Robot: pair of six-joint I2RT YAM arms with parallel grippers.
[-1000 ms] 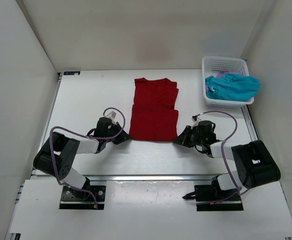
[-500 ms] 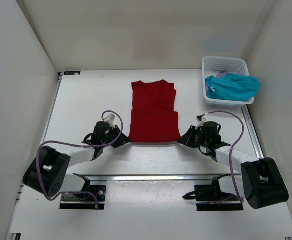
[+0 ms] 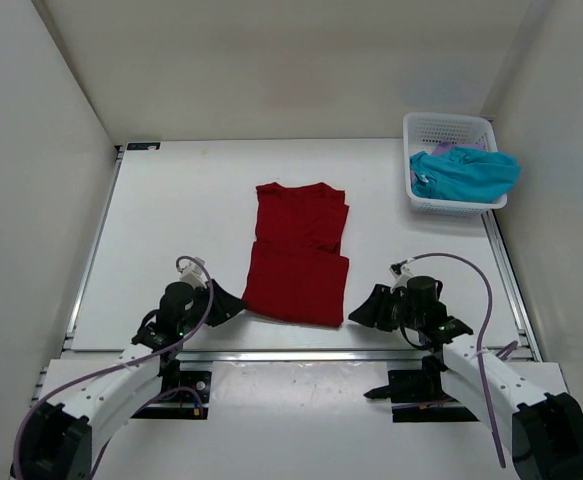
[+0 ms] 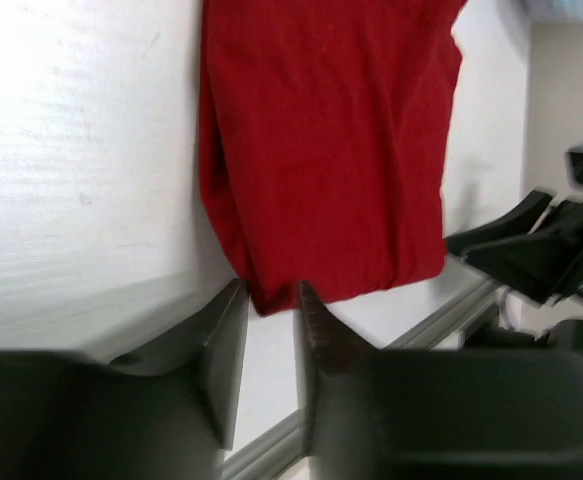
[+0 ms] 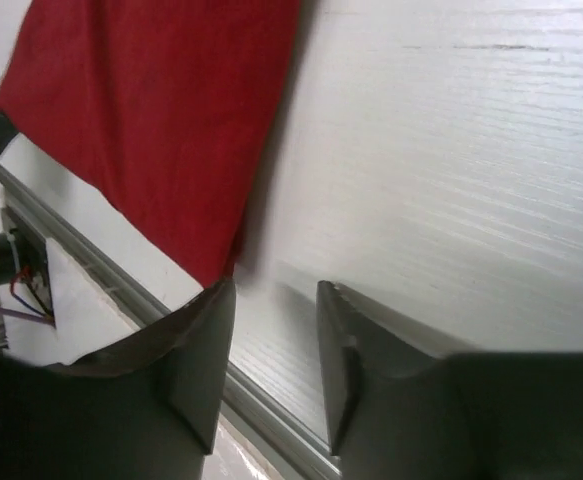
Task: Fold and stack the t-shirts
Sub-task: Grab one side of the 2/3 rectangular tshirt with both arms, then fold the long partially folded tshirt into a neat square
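Observation:
A red t-shirt (image 3: 299, 255) lies folded into a long rectangle near the table's front edge, its near hem toward the arms. My left gripper (image 3: 235, 303) sits at the near left corner of the t-shirt (image 4: 321, 150), jaws apart, with the corner's tip just between the fingertips (image 4: 233, 305) and no pinch on it. At the near right corner my right gripper (image 3: 357, 314) is open. In the right wrist view the t-shirt (image 5: 151, 110) ends beside the left finger (image 5: 211, 310), and only bare table shows between the jaws. A teal t-shirt (image 3: 471, 172) lies crumpled in the basket.
A white plastic basket (image 3: 449, 122) stands at the back right corner, with a bit of purple cloth (image 3: 441, 150) under the teal shirt. A metal rail (image 3: 301, 355) runs along the table's front edge just behind both grippers. White walls enclose the table on three sides.
Both grippers dragged the red t-shirt toward the front edge while shut on its near corners. Now both have opened and let the corners go.

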